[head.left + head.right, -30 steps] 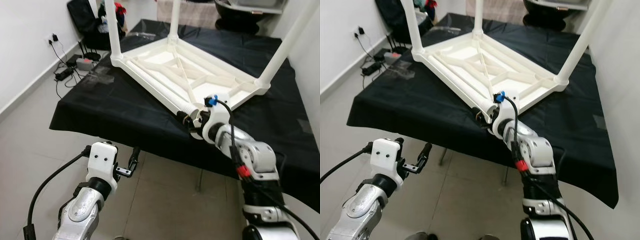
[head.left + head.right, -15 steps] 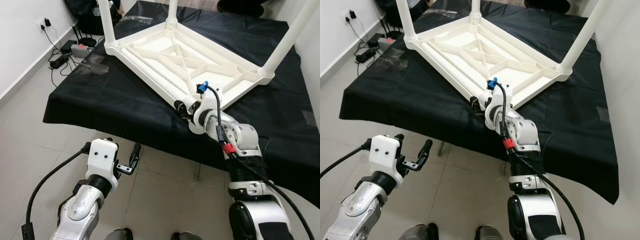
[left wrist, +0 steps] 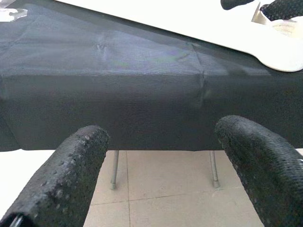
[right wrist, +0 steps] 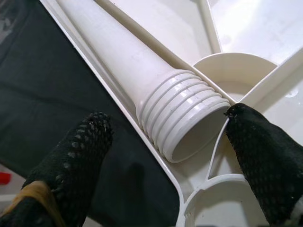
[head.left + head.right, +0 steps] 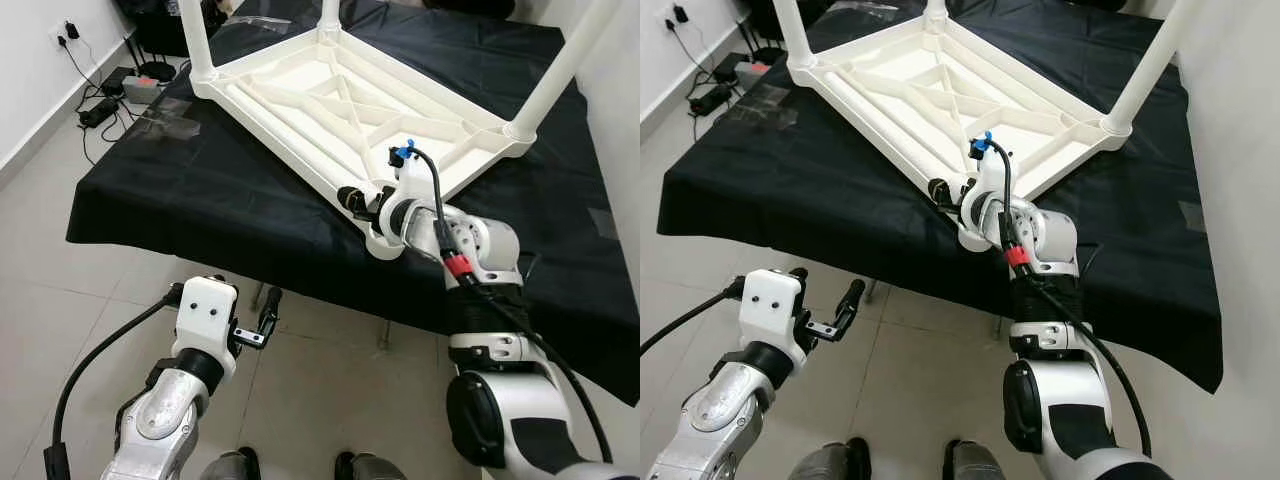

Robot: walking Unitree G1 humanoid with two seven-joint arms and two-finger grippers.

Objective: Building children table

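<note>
A white children's table [image 5: 300,85] lies upside down on a black-clothed table [image 5: 190,215]. Three of its legs, such as the one at the right corner [image 5: 565,60], stand upright. A loose white leg [image 4: 118,61] lies inside the frame along the near rim, its threaded end [image 4: 189,123] by the near corner socket. My right gripper [image 5: 352,198] is open at that corner, one fingertip [image 4: 87,142] outside the rim over the cloth, the other [image 4: 258,151] beside the threaded end. My left gripper [image 3: 161,137] hangs open and holds nothing, low before the cloth's front edge.
A power strip and cables [image 5: 100,105] lie on the tiled floor at the left. Clear tape is stuck on the cloth near the left corner. Thin metal table legs [image 3: 114,165] show under the cloth. Open floor [image 5: 330,390] lies ahead of my feet.
The whole picture has shifted, so the camera moved closer over the table. My right gripper stays at the threaded end of the loose leg. The left gripper has not moved.
</note>
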